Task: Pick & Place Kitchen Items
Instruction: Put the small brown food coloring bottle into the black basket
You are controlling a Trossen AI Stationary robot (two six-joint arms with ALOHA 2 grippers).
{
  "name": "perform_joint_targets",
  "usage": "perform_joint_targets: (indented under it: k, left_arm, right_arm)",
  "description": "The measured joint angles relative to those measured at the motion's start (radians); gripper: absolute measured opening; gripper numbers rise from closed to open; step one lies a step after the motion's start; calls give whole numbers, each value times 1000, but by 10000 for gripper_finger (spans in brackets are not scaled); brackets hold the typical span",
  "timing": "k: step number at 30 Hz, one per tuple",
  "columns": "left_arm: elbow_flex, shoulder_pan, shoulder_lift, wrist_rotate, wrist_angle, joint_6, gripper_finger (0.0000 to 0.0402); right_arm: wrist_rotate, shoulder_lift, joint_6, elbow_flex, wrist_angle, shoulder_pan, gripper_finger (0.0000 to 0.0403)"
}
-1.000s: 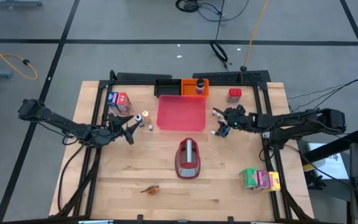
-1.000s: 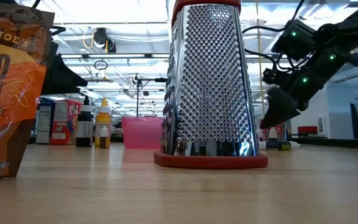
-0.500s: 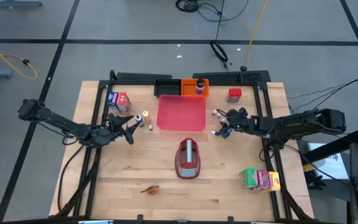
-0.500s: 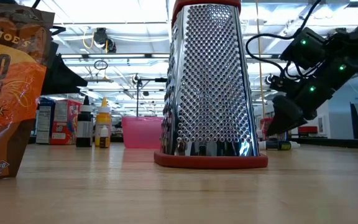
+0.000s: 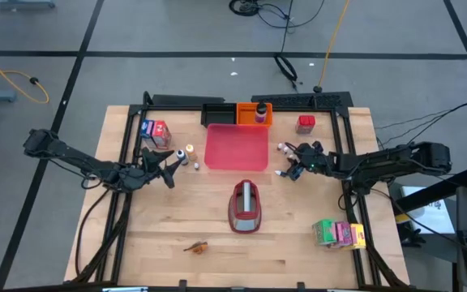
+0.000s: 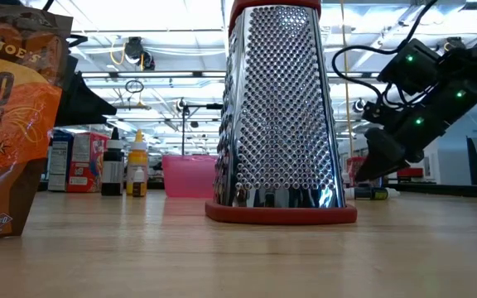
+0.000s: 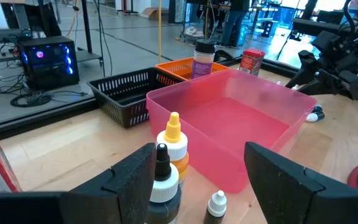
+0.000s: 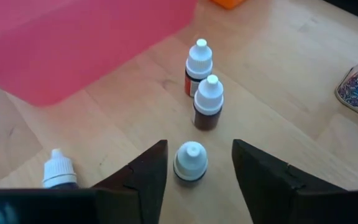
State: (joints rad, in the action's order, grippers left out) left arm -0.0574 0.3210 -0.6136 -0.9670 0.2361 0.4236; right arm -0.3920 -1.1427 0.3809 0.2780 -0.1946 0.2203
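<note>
My right gripper (image 5: 293, 165) is closing, low over the table to the right of the pink tray (image 5: 236, 148). In the right wrist view its fingers stand on either side of a tiny white-capped bottle (image 8: 190, 160) without touching it. Two more upright bottles (image 8: 207, 99) stand just beyond, and another (image 8: 59, 168) off to one side. My left gripper (image 5: 169, 167) is open and waits left of the tray, facing a yellow-capped bottle (image 7: 174, 139), a black-tipped one (image 7: 163, 179) and a small white-capped one (image 7: 217, 203).
A dark-red and grey grater (image 5: 246, 207) stands on the table's middle. A blue-red-white carton (image 5: 154, 132) is far left, a red carton (image 5: 305, 123) far right, green, pink and yellow cartons (image 5: 339, 234) near right. Orange (image 5: 254, 113) and black (image 5: 217, 113) baskets sit behind the tray. An orange-brown piece (image 5: 197, 246) lies at the near edge.
My right gripper has drawn back a little toward the table's right edge and sunk lower toward the table. It has begun to close. The bottles, the tray and my left arm have kept still.
</note>
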Motion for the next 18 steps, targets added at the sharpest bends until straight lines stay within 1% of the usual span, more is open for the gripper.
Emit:
perform_joint_targets:
  k: [4,9,10,18]
  left_arm:
    - [0,0,0,0,0,0,246]
    - [0,0,0,0,0,0,246]
    - [0,0,0,0,0,0,246]
    - [0,0,0,0,0,0,246]
  right_arm:
    - [2,0,-2,0,-16,0,118]
    - [3,0,-7,0,-15,0,48]
    - [3,0,-8,0,-16,0,40]
    - [3,0,-13,0,-16,0,40]
